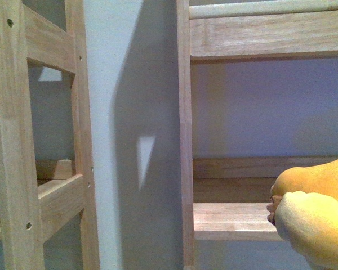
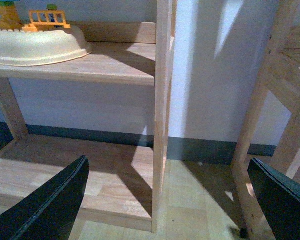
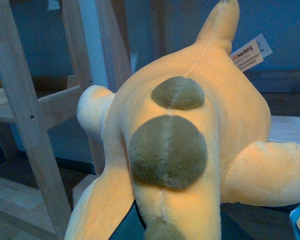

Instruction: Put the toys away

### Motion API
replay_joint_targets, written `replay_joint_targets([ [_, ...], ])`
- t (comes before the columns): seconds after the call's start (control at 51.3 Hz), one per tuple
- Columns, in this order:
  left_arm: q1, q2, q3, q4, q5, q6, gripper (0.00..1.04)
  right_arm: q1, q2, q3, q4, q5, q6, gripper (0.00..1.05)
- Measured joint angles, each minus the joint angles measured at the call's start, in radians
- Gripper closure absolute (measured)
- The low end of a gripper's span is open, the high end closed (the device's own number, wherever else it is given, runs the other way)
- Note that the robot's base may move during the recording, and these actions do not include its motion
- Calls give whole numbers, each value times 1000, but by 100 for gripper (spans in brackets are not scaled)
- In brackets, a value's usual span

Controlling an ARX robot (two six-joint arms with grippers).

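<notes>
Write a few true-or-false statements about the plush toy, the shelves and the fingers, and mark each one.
1. The left fingers hold the plush toy. False: they are spread apart with nothing between them.
2. A paper hang tag shows on the plush toy. True.
3. The plush toy is blue. False: it is orange-yellow with dark round patches.
4. A cream toy base with an orange fence sits on a wooden shelf. True.
</notes>
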State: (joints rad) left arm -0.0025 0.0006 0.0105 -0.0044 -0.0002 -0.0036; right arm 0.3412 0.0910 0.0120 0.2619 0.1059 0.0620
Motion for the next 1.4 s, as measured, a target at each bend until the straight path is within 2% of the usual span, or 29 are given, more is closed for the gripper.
replay_joint_targets([
  [0.175, 0, 0, 0, 0, 0, 0, 6, 0, 0, 1, -2, 0, 1, 97],
  [0.273, 0, 0, 0, 0, 0, 0, 6, -26, 19, 37, -165, -18, 25, 97],
  [0.351, 0, 0, 0, 0, 0, 0, 6, -60, 52, 66, -225, -29, 27, 97],
  [0.448, 0, 0, 0, 0, 0, 0, 6, -94, 112, 162, -204, -32, 22, 97],
  [0.74, 0, 0, 0, 0, 0, 0, 6, -100, 292, 498, -107, -84, -42, 97],
  [0.994, 0, 0, 0, 0, 0, 0, 6, -206, 454, 798, -128, -182, -51, 97],
  [1.188, 0, 0, 0, 0, 0, 0, 6, -211, 587, 1025, -159, -158, -47, 97],
  [1.403, 0, 0, 0, 0, 0, 0, 6, -95, 887, 1314, -148, -19, -56, 97],
])
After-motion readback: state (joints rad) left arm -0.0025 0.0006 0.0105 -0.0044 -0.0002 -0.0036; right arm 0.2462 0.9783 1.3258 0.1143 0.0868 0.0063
